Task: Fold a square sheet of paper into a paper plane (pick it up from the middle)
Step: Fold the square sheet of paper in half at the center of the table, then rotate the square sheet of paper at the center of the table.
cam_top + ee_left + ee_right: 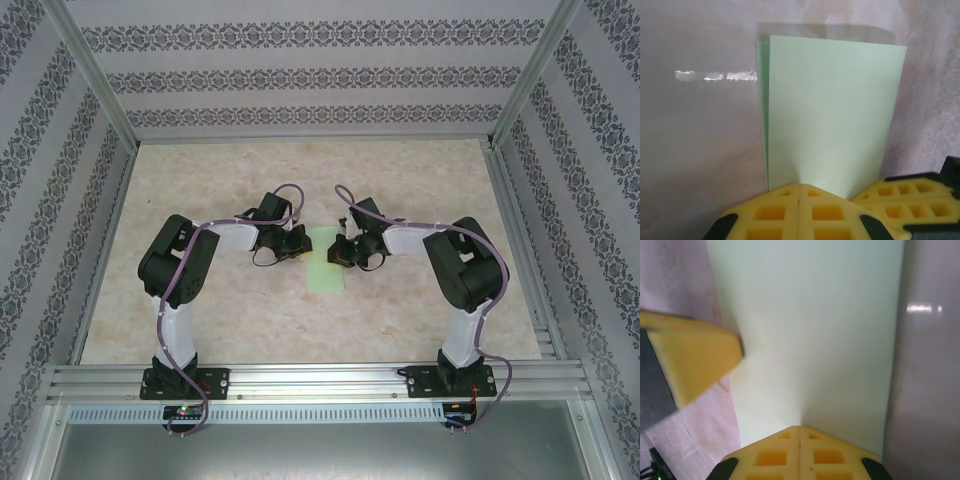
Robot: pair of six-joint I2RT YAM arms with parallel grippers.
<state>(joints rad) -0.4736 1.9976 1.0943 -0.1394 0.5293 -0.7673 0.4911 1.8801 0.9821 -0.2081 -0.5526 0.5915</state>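
The square sheet of paper (327,273) lies on the table as a pale mint-green rectangle folded in half. In the left wrist view the paper (830,115) shows two layers slightly offset along its left edge. My left gripper (799,184) is shut, its yellow tips resting on the sheet's left side. My right gripper (800,427) is also shut, tips down on the paper (815,325) from the opposite side. From above, the left gripper (303,244) and right gripper (338,249) face each other across the sheet's far half.
The table (250,320) is a pale marbled board fenced by aluminium rails and patterned walls. The right gripper's yellow fingers (912,197) sit close beside my left gripper. A left finger (692,360) shows at the sheet's left edge in the right wrist view.
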